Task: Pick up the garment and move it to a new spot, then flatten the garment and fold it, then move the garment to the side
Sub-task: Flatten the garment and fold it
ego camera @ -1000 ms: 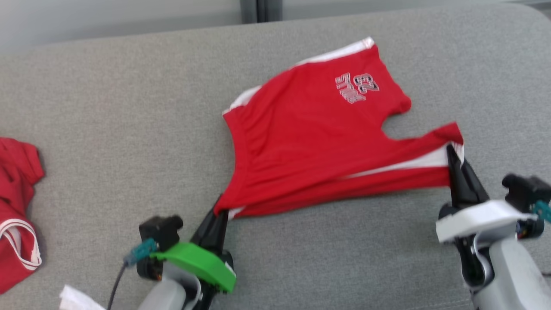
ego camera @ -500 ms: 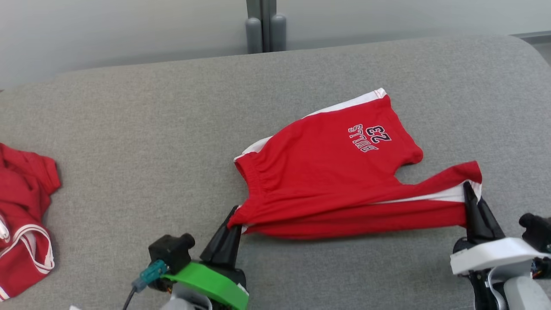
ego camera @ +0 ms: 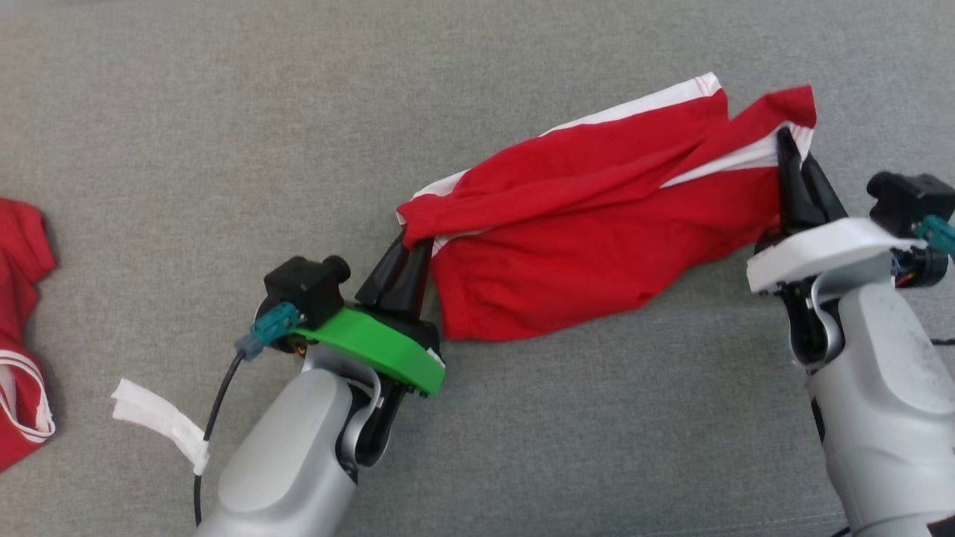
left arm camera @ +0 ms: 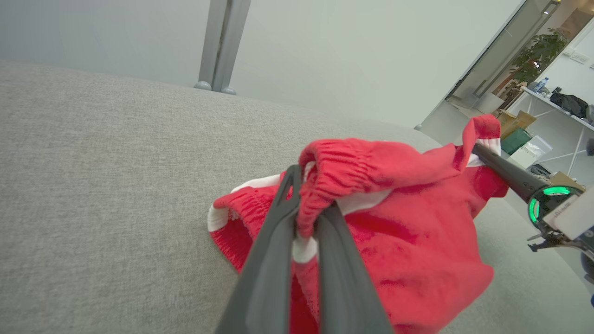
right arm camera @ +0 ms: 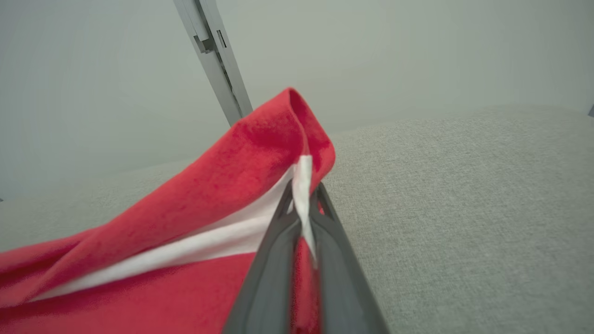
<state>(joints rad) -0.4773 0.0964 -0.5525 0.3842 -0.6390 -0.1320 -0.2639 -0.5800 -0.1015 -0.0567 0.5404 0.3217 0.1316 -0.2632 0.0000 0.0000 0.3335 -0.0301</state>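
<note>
There are two red garments [ego camera: 582,246] [ego camera: 19,328], two hands [ego camera: 409,250] [ego camera: 783,142], one white strip [ego camera: 157,425] and one grey cushion [ego camera: 224,149].

1. You'll find the other garment [ego camera: 19,350] cut off by the head view's left edge.
2. At centre frame, the garment [ego camera: 589,246] covers the left gripper [ego camera: 409,247] tips.
3. Shelf clutter [left arm camera: 552,104] in the left wrist view's upper right is too small to tell.
4. The right forearm [ego camera: 888,418] runs off the head view's lower right corner.

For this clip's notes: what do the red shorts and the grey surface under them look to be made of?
The red shorts look like soft knit fabric, perhaps cotton or polyester jersey, matte; they drape and bunch, with a gathered elastic waistband. The grey surface looks like woven upholstery-type cloth, matte, with a fine heathered weave; what lies beneath cannot be told.
</note>
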